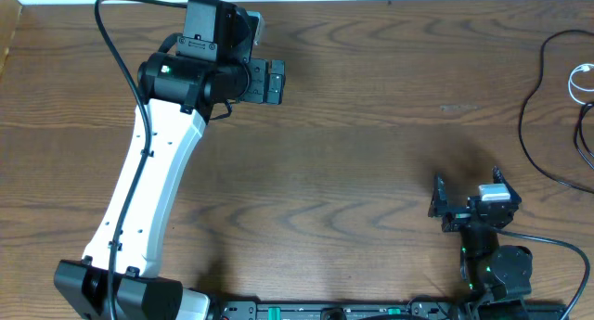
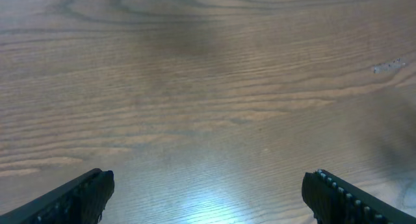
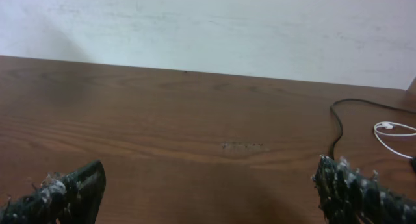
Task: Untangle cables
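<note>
Left gripper [image 2: 207, 188] jaws wide apart above table [image 2: 208, 68], right gripper [image 3: 208, 182] likewise wide apart, black cable [image 3: 332, 112] and white cable [image 3: 385, 126] ahead-right of it.

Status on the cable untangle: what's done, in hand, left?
Done: can't confirm. The black cable and white cable lie at the table's right edge, partly out of frame, so any crossing is hidden. In hand: nothing; left gripper and right gripper are open, empty, away from both. Left: probably checking and separating them.
</note>
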Motion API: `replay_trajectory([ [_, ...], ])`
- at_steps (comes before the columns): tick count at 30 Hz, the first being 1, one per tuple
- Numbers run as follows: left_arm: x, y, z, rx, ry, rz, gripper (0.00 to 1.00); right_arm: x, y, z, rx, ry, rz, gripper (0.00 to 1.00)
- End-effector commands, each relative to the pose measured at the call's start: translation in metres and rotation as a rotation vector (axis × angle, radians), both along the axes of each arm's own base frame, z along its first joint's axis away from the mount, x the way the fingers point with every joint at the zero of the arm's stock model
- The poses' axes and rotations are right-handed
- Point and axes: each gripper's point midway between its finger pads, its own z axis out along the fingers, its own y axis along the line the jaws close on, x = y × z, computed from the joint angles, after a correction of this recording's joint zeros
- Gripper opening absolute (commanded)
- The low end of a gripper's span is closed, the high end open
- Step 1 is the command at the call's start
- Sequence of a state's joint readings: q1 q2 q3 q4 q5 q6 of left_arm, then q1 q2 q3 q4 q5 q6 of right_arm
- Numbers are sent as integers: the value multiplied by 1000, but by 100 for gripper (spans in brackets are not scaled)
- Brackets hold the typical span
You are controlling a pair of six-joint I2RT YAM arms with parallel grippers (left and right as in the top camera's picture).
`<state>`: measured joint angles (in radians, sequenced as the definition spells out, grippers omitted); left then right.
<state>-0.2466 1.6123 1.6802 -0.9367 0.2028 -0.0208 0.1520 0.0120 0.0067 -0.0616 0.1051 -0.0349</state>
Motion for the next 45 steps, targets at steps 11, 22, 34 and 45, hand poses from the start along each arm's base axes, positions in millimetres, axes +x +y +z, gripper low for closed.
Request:
replay_trajectory([
  [11, 2, 2, 2, 16, -12, -3, 98, 0, 1, 0, -3, -2, 5, 99],
  [22, 2, 2, 2, 16, -11, -3, 98, 0, 1, 0, -3, -2, 5, 99],
  [34, -2, 18, 26, 23, -103, 30, 98, 0, 1, 0, -3, -2, 5, 99],
  [45, -26, 51, 56, -82, -511, 91, 98, 0, 1, 0, -3, -2, 5, 99],
])
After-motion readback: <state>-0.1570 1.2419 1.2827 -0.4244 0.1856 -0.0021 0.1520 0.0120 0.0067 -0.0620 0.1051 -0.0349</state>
